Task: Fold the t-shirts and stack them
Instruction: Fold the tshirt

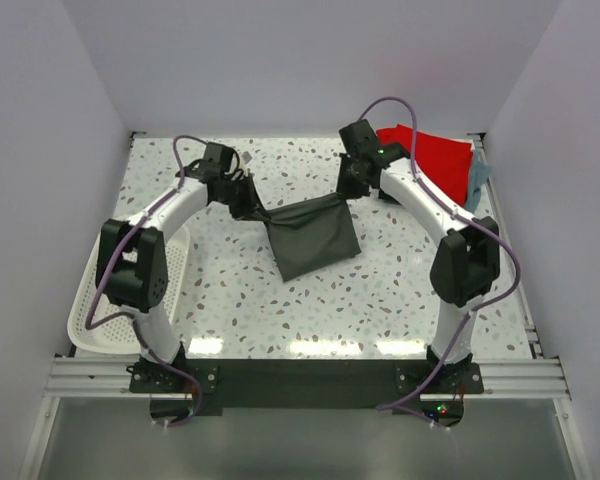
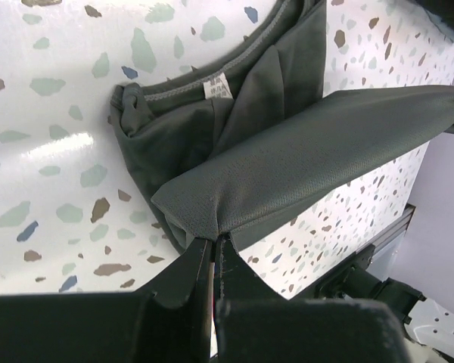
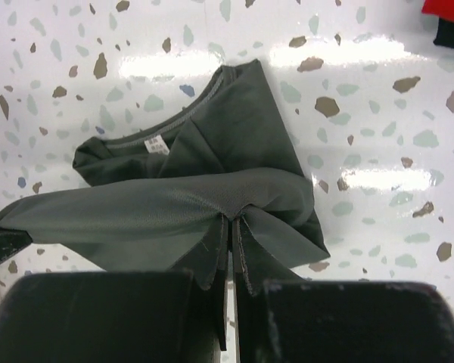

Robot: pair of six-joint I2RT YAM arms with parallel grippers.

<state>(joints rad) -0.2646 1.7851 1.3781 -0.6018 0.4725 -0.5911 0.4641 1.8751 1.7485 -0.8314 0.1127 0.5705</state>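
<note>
The dark grey t-shirt (image 1: pixel 312 238) hangs folded between my two grippers above the middle of the table, its lower part resting on the surface. My left gripper (image 1: pixel 252 205) is shut on its left top corner (image 2: pixel 212 227). My right gripper (image 1: pixel 348 192) is shut on its right top corner (image 3: pixel 234 208). The collar with a white label shows below in the left wrist view (image 2: pixel 216 89) and the right wrist view (image 3: pixel 155 145). The red t-shirt (image 1: pixel 435 155) lies folded at the back right on the light blue-grey t-shirt (image 1: pixel 478 178), whose edge peeks out.
A white plastic basket (image 1: pixel 90 300) sits at the table's left edge beside the left arm. The speckled tabletop (image 1: pixel 280 310) is walled in by white panels on three sides.
</note>
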